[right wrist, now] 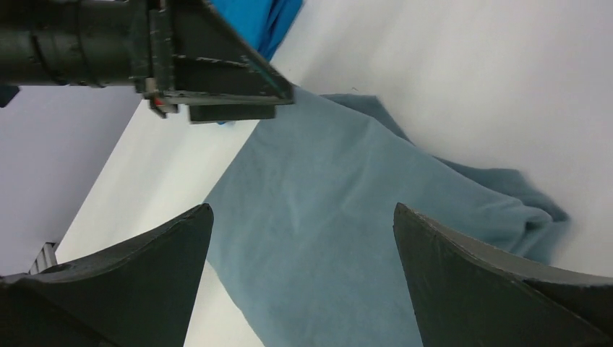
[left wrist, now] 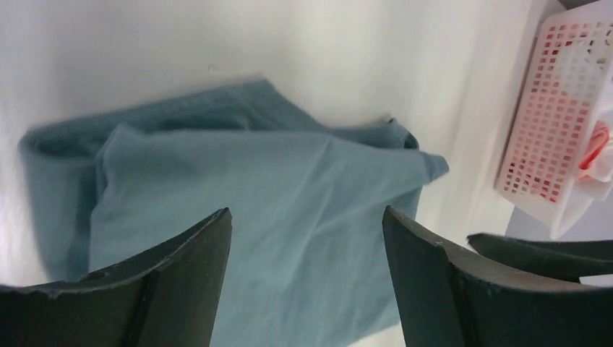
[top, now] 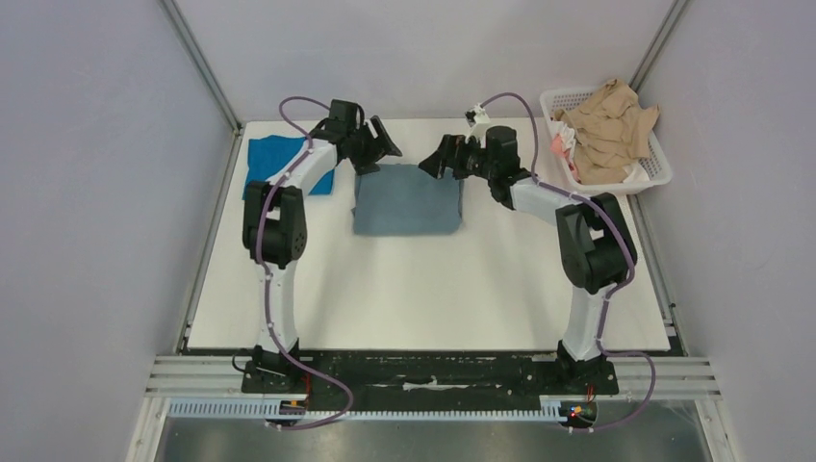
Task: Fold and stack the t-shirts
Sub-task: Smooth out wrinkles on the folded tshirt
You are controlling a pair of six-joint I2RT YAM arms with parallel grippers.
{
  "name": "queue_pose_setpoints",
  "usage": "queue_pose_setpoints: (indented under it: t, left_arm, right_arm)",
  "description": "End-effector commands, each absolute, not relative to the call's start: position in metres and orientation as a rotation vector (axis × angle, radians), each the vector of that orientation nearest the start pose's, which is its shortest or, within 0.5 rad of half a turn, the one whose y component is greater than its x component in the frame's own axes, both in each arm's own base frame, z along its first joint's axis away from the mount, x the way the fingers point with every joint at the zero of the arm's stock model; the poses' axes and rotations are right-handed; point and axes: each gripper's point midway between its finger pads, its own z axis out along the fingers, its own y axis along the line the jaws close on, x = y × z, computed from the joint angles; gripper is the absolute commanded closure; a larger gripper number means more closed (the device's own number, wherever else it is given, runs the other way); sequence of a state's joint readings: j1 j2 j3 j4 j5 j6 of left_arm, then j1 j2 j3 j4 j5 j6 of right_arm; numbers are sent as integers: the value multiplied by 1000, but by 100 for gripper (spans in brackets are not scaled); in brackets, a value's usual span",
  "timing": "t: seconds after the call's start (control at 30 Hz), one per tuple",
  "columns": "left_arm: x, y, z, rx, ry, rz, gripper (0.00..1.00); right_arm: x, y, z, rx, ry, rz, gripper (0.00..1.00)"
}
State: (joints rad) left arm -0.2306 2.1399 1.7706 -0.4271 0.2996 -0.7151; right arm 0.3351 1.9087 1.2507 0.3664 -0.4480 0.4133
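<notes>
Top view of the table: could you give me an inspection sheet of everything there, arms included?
Surface: white table, flat.
Job's things: grey-blue t-shirt folded to a rough rectangle, far middle; cobalt blue t-shirt at far left, partly behind the left arm.
Clutter: white lattice basket at far right, holding beige cloth.
Grippers: left gripper and right gripper both open above the grey-blue t-shirt, holding nothing.
Cables: purple cables run along both arms.
Surroundings: grey walls; metal rail at near edge.
</notes>
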Motion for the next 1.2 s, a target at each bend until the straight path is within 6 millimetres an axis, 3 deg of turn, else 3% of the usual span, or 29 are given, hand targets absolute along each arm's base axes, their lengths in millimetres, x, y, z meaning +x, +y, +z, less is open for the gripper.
queue_pose_setpoints:
  t: [0.0, 0.1, 0.23, 0.33, 0.4, 0.47, 0.53, 0.67, 0.73, 0.8, 0.87, 0.9, 1.07, 1.17]
  left_arm:
    - [541, -206, 77, -361, 2522, -767, 18]
    - [553, -194, 50, -401, 2579, -732, 17]
    - [550, -185, 19, -528, 2643, -800, 17]
    - [547, -195, 10, -583, 2648, -942, 17]
    - [547, -196, 10, -585, 2647, -945, 16]
    - [546, -192, 19, -583, 2647, -923, 16]
    - [547, -190, 39, -555, 2617, -907, 16]
    - [549, -181, 110, -463, 2508, -849, 16]
    - [540, -177, 137, -435, 2470, -800, 16]
    - [524, -177, 161, -397, 2431, -780, 16]
    - [501, -191, 163, -345, 2419, -859, 16]
    - [490, -198, 165, -331, 2408, -917, 16]
    - [447, -225, 134, -307, 2429, -1042, 15]
    - [435, -224, 99, -340, 2496, -1013, 15]
  right_arm:
    - [505, 286, 149, -278, 1908, 1017, 2]
    - [536, 282, 124, -250, 1963, 933, 2]
    - [558, 273, 76, -163, 2042, 926, 2]
    - [566, 266, 40, -117, 2110, 915, 2]
    - [567, 264, 30, -116, 2147, 922, 2]
    - [568, 262, 35, -126, 2144, 916, 2]
    - [575, 257, 50, -133, 2124, 890, 2]
    - [584, 256, 121, -206, 2032, 853, 2]
    - [570, 254, 153, -238, 1992, 826, 2]
    - [543, 257, 174, -291, 1974, 824, 2]
    - [509, 264, 174, -336, 1985, 843, 2]
    - [490, 266, 163, -332, 2010, 870, 2]
    - [412, 299, 156, -357, 1914, 1193, 2]
    - [396, 306, 137, -346, 1929, 1266, 2]
